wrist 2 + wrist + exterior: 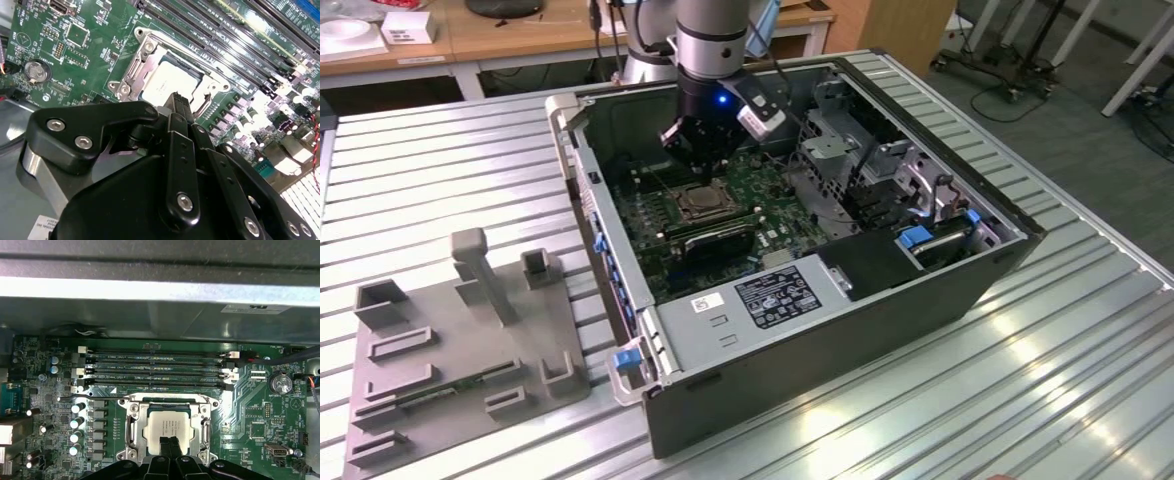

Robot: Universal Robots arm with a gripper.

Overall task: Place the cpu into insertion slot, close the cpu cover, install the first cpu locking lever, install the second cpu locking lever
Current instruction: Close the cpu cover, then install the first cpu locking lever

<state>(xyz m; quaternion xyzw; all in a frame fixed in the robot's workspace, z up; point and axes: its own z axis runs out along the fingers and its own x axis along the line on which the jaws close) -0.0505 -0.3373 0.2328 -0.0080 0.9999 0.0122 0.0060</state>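
An open case stands on the slatted table; a grey fixture lies at the exterior view's left; memory slots and a coin battery sit on the green board.

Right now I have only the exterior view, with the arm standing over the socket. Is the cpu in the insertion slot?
Observer: Yes. In the first wrist view the cpu sits flat in the insertion slot, silvery top up.
Operator: Is the cpu cover down?
Observer: It appears so; the cpu cover lies flat around the chip.
Operator: And the gripper?
Observer: The gripper has its fingers together, tips over the chip's edge.
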